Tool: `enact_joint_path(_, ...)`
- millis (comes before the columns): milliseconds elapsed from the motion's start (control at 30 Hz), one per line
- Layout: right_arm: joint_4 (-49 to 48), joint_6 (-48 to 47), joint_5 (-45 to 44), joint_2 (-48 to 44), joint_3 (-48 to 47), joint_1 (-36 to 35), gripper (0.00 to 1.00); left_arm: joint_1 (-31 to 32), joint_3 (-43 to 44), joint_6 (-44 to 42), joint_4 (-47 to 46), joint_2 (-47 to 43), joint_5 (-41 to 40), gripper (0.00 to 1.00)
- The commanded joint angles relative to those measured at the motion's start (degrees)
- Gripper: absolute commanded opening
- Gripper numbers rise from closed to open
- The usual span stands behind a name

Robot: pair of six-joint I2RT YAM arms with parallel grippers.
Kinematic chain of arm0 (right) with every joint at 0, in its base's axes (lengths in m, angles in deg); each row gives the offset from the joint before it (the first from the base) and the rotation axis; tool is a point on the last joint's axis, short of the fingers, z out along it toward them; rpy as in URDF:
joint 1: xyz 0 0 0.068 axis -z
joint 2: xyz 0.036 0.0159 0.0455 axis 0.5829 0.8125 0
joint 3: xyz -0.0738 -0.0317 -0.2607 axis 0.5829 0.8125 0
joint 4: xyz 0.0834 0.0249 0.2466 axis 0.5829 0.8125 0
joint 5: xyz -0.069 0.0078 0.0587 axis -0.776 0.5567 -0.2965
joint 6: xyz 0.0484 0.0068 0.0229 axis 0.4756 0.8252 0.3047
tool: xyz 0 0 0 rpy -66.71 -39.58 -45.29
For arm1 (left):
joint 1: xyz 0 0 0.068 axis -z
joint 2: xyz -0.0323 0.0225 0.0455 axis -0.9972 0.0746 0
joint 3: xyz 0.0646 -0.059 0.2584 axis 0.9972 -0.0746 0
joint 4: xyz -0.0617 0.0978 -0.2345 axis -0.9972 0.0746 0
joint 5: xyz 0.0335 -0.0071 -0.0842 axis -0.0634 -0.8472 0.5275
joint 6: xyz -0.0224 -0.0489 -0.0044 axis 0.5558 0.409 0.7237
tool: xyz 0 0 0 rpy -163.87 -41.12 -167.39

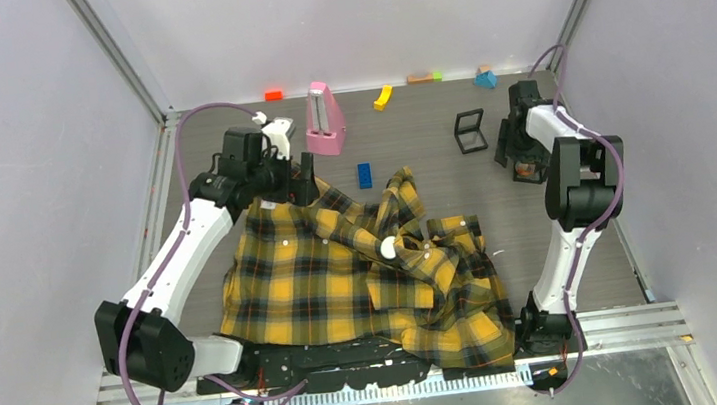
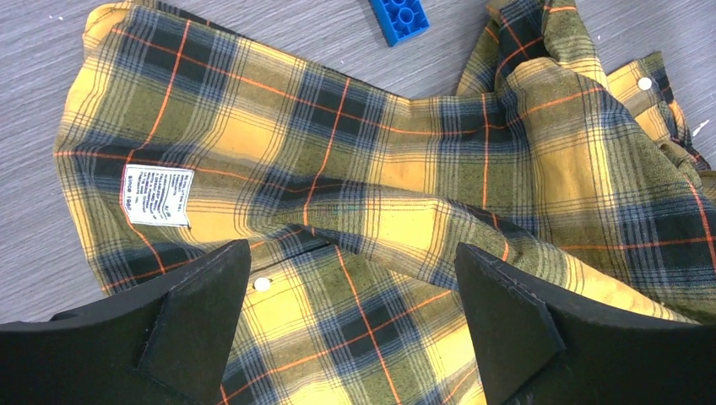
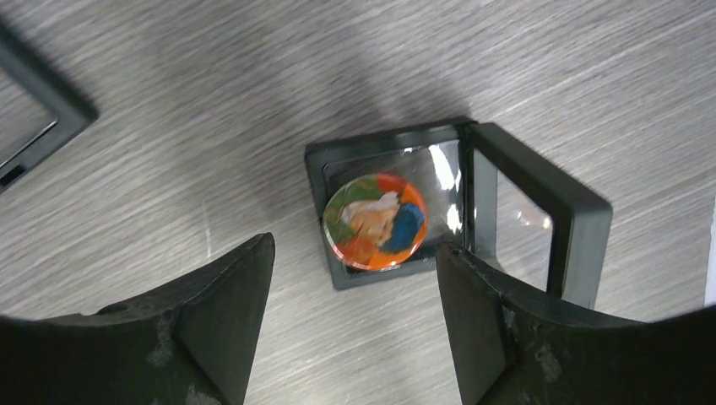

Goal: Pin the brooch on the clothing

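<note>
The brooch (image 3: 376, 221), round with orange, green and blue colours, lies in an open small black case (image 3: 384, 277) on the grey table; it shows as an orange speck in the top view (image 1: 529, 172). My right gripper (image 3: 355, 245) is open just above and beside it, and stands at the back right (image 1: 523, 160). The yellow-and-black plaid shirt (image 1: 342, 275) lies crumpled mid-table, and shows in the left wrist view (image 2: 380, 169). My left gripper (image 2: 350, 253) is open over its upper left part (image 1: 305, 190), holding nothing.
A second black square frame (image 1: 470, 130) lies left of the right gripper. A blue brick (image 1: 364, 175) sits by the shirt's far edge. A pink wedge-shaped object (image 1: 324, 121) and small coloured blocks (image 1: 383, 97) stand along the back wall. A small white object (image 1: 388, 248) rests on the shirt.
</note>
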Motion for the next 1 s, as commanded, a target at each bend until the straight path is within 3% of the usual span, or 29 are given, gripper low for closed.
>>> enact_joint_path(0,-0.8,-2.4,-0.6,2.1,-3.4,0.7,0.76,-0.2,0.0,-0.9,-0.9,0.3,0.5,0.94)
enact_joint_path(267,-0.8,-3.1,0.6,5.0,-5.5,2.1,0.75,-0.2,-0.1,-1.0,-0.9,0.3,0.7,0.94)
enact_joint_path(667,1.0,-2.7,4.3,5.0,-5.3,2.3,0.53,-0.2,0.0,-1.0,-0.9,0.1,0.6,0.94)
enact_joint_path(967,1.2,-1.4,5.9,0.0,-4.7,2.3,0.4,-0.2,-0.1,-0.9,-1.0,-0.5,0.6,0.94)
